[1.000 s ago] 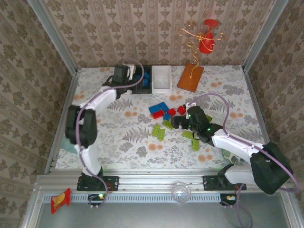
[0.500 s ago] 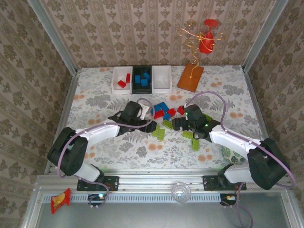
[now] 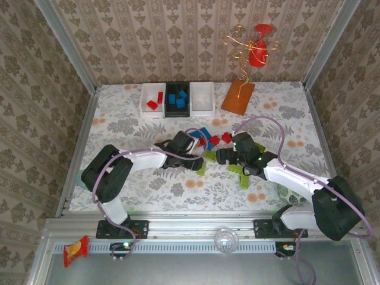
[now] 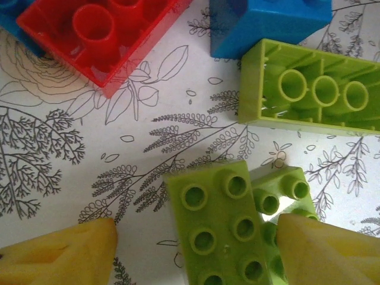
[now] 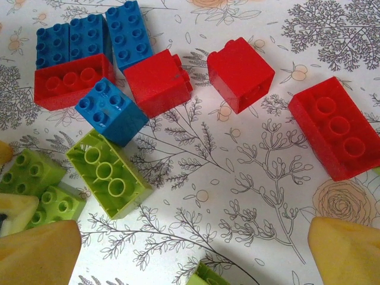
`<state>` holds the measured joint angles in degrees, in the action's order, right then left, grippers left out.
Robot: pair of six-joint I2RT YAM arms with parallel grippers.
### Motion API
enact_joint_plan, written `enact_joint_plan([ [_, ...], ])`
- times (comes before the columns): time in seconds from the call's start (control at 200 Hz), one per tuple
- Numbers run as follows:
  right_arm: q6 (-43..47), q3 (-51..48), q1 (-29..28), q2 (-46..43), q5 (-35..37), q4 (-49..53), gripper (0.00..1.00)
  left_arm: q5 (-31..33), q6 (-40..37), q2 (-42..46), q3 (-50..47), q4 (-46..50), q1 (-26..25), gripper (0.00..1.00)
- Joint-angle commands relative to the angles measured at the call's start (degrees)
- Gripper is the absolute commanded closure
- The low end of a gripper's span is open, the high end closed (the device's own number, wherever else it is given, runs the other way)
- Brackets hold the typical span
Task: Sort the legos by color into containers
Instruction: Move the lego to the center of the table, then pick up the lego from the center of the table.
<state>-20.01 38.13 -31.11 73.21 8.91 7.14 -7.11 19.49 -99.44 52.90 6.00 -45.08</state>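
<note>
A second ago the left claw (image 3: 196, 159) was over the bins (image 3: 152, 100). It is now back at the pile mid-counter (image 3: 148, 178), straddling a lime green lego (image 4: 214, 228) with its jaws apart, not yet gripping, so a green pick is starting. The lego lies studs up, its long axis running between the fingers. The right claw (image 5: 190, 249) hangs spread wide and holds nothing.

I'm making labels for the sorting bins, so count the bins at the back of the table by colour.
White bins: 2
Black bin: 1
Total: 3
</note>
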Motion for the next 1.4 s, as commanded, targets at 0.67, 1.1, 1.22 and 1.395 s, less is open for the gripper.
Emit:
enact_joint_plan([
  [0.67,-1.0,0.4,0.0,1.0,0.4,-0.7,0.00,4.6,0.3,-1.0,-0.1,2.4,-0.6,0.43],
  [1.1,-1.3,-0.9,0.0,1.2,0.9,-2.2,0.00,12.7,-0.6,4.7,1.7,-5.2,0.1,0.74],
  [1.22,-1.8,-1.0,0.0,1.2,0.9,-3.6,0.00,10.8,-3.8,3.8,9.4,-7.8,3.3,0.74],
  [1.395,-2.7,-0.9,0.0,0.5,0.6,-4.9,0.00,8.4,-6.4,-5.0,22.1,-10.1,8.7,0.74],
])
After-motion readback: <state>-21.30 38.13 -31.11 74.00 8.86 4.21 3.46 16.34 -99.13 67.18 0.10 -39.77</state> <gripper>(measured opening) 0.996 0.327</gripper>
